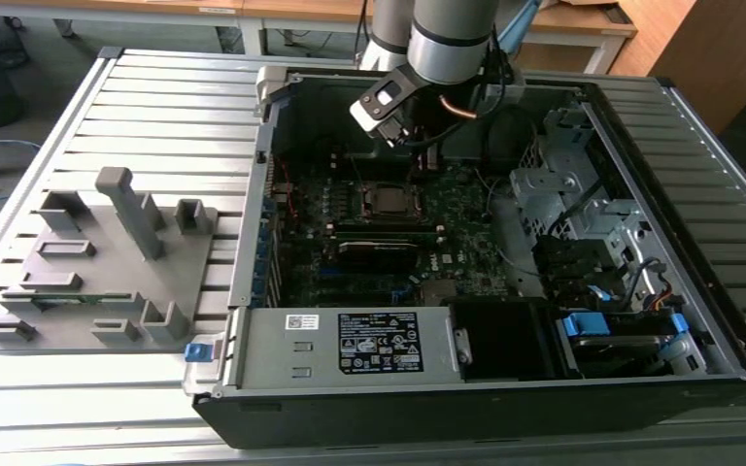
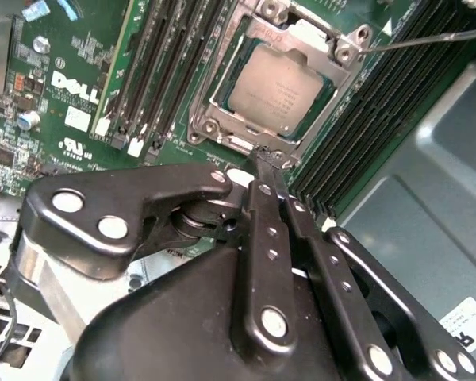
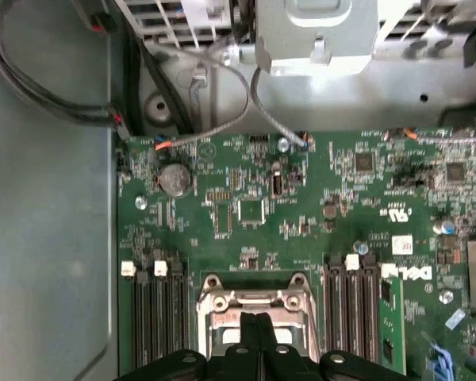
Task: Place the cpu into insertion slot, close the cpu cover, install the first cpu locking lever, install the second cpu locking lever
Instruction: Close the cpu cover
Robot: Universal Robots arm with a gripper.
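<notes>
The cpu (image 2: 282, 87) lies flat in the insertion slot (image 1: 387, 200) on the green board. The silver cpu cover (image 2: 212, 103) lies down around it, and the chip's grey top shows through the cover's window. A thin metal locking lever (image 2: 428, 36) sticks out from one socket corner, away from the frame. My gripper (image 2: 263, 155) is shut, its black fingers pressed together with nothing between them. Its tips sit at the socket's rim, at a small tab on the cover's edge. In the first wrist view the gripper (image 3: 258, 321) is over the cover (image 3: 254, 298).
Black memory slots (image 2: 166, 71) flank the socket on both sides. The open computer case has a drive cage (image 1: 581, 204) at the exterior view's right and a power supply (image 1: 347, 345) at the front. A grey parts fixture (image 1: 101, 262) stands on the table at the exterior view's left.
</notes>
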